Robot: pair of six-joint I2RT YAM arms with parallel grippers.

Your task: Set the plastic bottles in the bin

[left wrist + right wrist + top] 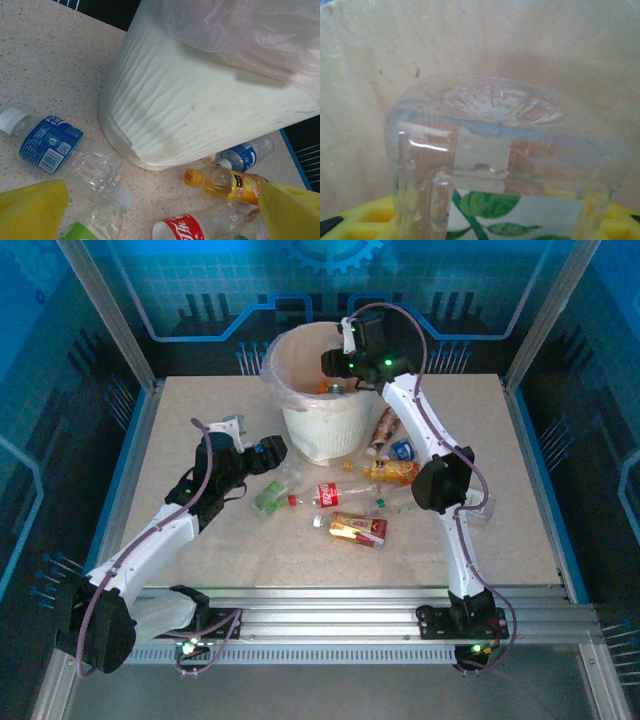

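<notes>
The white bin [318,425] stands at the back middle of the table, lined with a thin bag [250,30]. My right gripper [338,370] hangs over its mouth, opening around a clear bottle with a green-leaf label [500,150]; the bin's inner wall lies behind it. My left gripper [272,450] is open, raised beside the bin, with bare table between its yellow fingers [30,210]. Under it lie a blue-label bottle [50,142], a green-label bottle [95,220], a red-label bottle [200,227] and an orange bottle [225,182].
More bottles lie in front of and right of the bin: a brown-label one [358,528], a blue one [403,450] and one leaning by the bin [383,425]. The right arm's elbow [440,485] stands just beside them. Metal rails edge the table [200,540].
</notes>
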